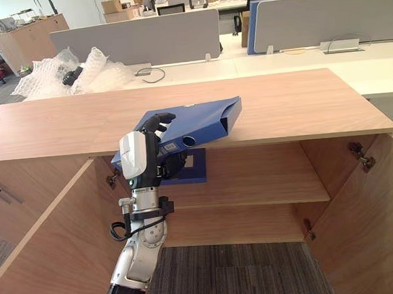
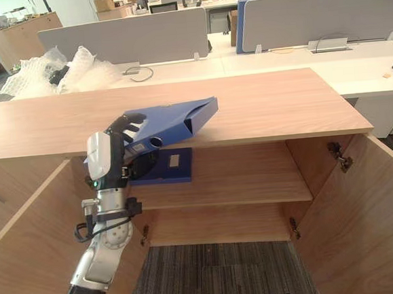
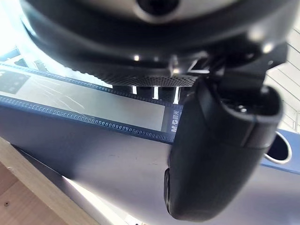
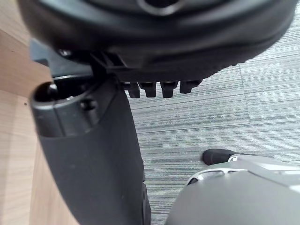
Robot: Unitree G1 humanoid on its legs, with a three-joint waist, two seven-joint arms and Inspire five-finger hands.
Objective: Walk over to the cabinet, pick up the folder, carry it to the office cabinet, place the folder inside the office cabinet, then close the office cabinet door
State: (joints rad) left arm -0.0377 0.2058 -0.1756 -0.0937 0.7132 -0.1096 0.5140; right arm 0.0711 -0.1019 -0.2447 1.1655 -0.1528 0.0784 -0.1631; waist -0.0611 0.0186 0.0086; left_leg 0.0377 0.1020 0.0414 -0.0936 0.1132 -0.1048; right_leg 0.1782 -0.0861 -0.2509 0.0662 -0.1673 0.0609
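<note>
My left hand (image 1: 144,153) is shut on the spine end of a blue folder (image 1: 201,123), at the front edge of the wooden cabinet top (image 1: 295,105). The folder tilts, its far end resting on the top and its held end hanging just below the edge. In the left wrist view the thumb (image 3: 215,150) lies across the folder's labelled spine (image 3: 89,103). The cabinet stands open below, both doors swung out. My right hand (image 4: 93,154) hangs over grey carpet, its thumb straight, holding nothing.
A second blue folder (image 1: 197,167) lies flat on the inner shelf (image 1: 274,182), right behind my left hand. The open doors (image 1: 47,234) (image 1: 375,208) flank the opening. Bubble wrap (image 1: 75,71) and desks with grey dividers (image 1: 133,39) stand beyond the cabinet.
</note>
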